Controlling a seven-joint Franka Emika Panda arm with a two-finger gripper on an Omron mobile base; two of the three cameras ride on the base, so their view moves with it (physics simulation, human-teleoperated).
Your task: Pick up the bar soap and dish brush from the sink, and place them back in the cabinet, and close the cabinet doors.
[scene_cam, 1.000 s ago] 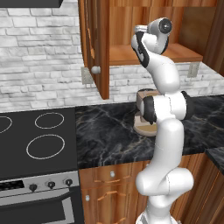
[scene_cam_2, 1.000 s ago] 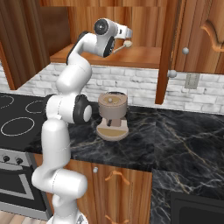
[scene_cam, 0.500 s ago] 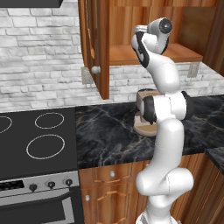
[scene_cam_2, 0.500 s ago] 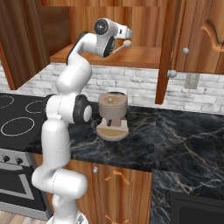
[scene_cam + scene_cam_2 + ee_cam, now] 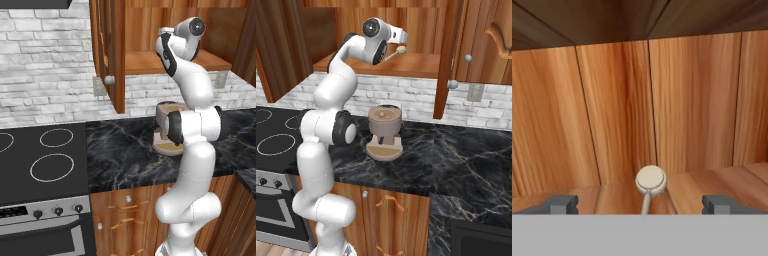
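Left base view: the arm has shifted slightly right since the earlier frames; it stays raised with its hand inside the open cabinet (image 5: 150,60), beside the door (image 5: 111,50) swung outward.

Right base view: the arm has shifted slightly left; the dish brush (image 5: 397,51) projects from the hand just above the cabinet floor, over the coffee machine (image 5: 384,131) on the counter (image 5: 456,155).

Hand view: the gripper (image 5: 641,204) has its fingertips (image 5: 561,204) set wide apart; the brush head lies between them on the wooden floor, touching neither tip.
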